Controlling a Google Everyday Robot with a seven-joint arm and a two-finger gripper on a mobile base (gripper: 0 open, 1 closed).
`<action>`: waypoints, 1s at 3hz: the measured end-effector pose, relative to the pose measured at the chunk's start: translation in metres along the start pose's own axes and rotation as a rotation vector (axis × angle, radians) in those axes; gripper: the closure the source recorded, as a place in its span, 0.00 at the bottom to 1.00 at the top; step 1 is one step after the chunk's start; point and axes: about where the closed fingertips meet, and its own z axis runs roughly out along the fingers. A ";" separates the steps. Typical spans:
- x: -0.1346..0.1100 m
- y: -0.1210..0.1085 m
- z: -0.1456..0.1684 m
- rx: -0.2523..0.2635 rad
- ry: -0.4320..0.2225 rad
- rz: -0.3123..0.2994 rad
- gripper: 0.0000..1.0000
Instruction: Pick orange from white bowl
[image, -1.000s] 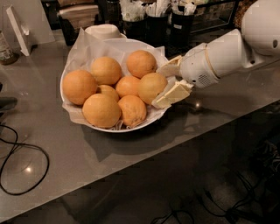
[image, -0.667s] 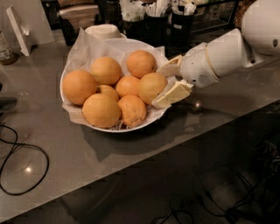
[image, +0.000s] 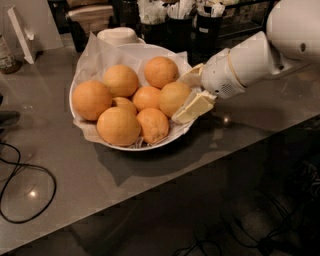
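Observation:
The white bowl (image: 118, 147) stands on the grey counter, lined with crinkled white paper and holding several oranges. The paler, yellower orange (image: 171, 96) lies at the bowl's right side. My gripper (image: 180, 99) reaches in from the right on a white arm. One cream finger (image: 192, 76) lies above this orange and the other finger (image: 194, 106) below it, but they are not closed on it. The orange still rests among the others in the bowl.
A small white cup-like dish (image: 118, 35) stands just behind the bowl. Dark containers (image: 172, 22) with utensils line the back edge. A black cable (image: 30, 200) loops on the counter at the front left. A bottle (image: 5, 54) stands at the far left.

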 end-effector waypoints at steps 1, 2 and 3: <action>-0.002 -0.002 0.005 -0.013 0.009 -0.001 0.34; -0.002 -0.002 0.005 -0.013 0.009 -0.001 0.33; -0.004 -0.005 0.016 -0.038 0.019 -0.007 0.52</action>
